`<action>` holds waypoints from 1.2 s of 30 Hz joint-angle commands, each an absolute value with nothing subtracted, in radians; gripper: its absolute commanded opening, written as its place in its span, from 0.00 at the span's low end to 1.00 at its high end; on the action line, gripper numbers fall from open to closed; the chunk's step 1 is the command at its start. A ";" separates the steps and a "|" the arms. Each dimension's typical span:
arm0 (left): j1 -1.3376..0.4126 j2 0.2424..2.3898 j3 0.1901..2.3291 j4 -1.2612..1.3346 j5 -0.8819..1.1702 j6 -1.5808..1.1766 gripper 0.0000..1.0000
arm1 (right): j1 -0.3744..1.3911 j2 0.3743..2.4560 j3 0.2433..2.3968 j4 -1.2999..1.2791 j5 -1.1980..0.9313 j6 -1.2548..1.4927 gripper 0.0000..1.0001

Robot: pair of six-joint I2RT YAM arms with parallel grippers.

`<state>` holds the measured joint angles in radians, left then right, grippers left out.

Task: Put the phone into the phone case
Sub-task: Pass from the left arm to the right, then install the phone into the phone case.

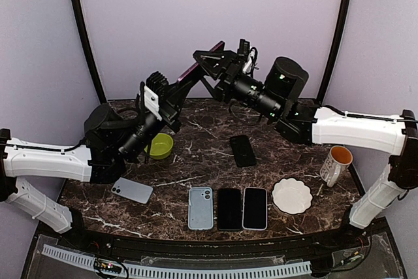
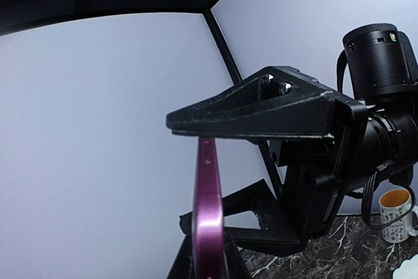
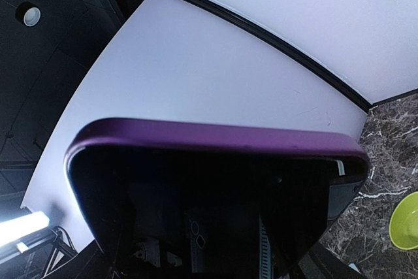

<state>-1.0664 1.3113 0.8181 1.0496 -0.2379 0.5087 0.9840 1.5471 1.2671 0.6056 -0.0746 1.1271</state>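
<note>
A purple-edged phone is held in the air above the back of the table, between both grippers. My left gripper [image 1: 175, 91] is shut on its lower end. In the left wrist view the phone's edge [image 2: 208, 213] rises from my fingers [image 2: 230, 261]. My right gripper [image 1: 209, 63] spans the phone's other end, its fingers [image 2: 261, 106] above and below the edge. In the right wrist view the purple rim [image 3: 215, 135] frames a dark glossy phone face [image 3: 209, 194] that hides my own fingers.
On the table lie a black phone [image 1: 243, 150], a light blue case [image 1: 132, 189], and a row of a blue-grey case [image 1: 200, 207], a black phone [image 1: 229, 208] and a pale-cased phone [image 1: 255, 208]. Also a green bowl [image 1: 159, 146], a white plate [image 1: 292, 195] and a mug [image 1: 336, 164].
</note>
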 commanded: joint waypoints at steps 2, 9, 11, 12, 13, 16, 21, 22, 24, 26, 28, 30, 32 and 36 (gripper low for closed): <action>-1.078 1.279 0.788 1.097 -0.221 0.452 0.05 | 0.974 1.493 1.244 0.664 -0.047 1.044 0.00; -1.078 1.283 0.751 1.115 -0.231 0.476 0.03 | 0.975 1.474 1.239 0.678 -0.051 1.028 0.00; -1.078 1.288 0.750 1.119 -0.235 0.498 0.05 | 0.975 1.471 1.238 0.681 -0.052 1.029 0.00; -1.078 1.290 0.750 1.119 -0.236 0.503 0.06 | 0.976 1.470 1.237 0.685 -0.053 1.031 0.00; -1.079 1.292 0.750 1.120 -0.236 0.514 0.09 | 0.975 1.470 1.235 0.687 -0.054 1.031 0.00; -1.079 1.296 0.748 1.114 -0.235 0.519 0.13 | 0.975 1.463 1.224 0.690 -0.047 1.026 0.00; -1.079 1.297 0.744 1.093 -0.222 0.495 0.33 | 0.973 1.448 1.205 0.681 -0.019 1.023 0.00; -1.078 1.297 0.743 1.093 -0.233 0.486 0.41 | 0.973 1.446 1.205 0.671 -0.016 1.017 0.00; -1.079 1.285 0.741 1.087 -0.264 0.475 0.51 | 0.972 1.437 1.211 0.624 -0.004 0.993 0.00; -1.077 1.255 0.744 1.028 -0.273 0.463 0.58 | 0.972 1.425 1.231 0.516 0.046 0.950 0.00; -1.076 1.209 0.760 0.878 -0.258 0.421 0.63 | 0.975 1.421 1.275 0.338 0.123 0.890 0.00; -1.071 1.163 0.793 0.672 -0.234 0.351 0.68 | 0.987 1.436 1.334 0.136 0.222 0.823 0.00; -1.060 1.120 0.825 0.470 -0.236 0.263 0.71 | 1.010 1.463 1.396 -0.033 0.330 0.765 0.00; -1.001 1.044 0.835 0.145 -0.208 0.095 0.74 | 1.064 1.536 1.465 -0.292 0.551 0.726 0.00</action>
<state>-1.0504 1.1225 0.8085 0.5312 -0.2356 0.2962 1.0126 1.4837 1.3865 -0.0086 0.2970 0.8165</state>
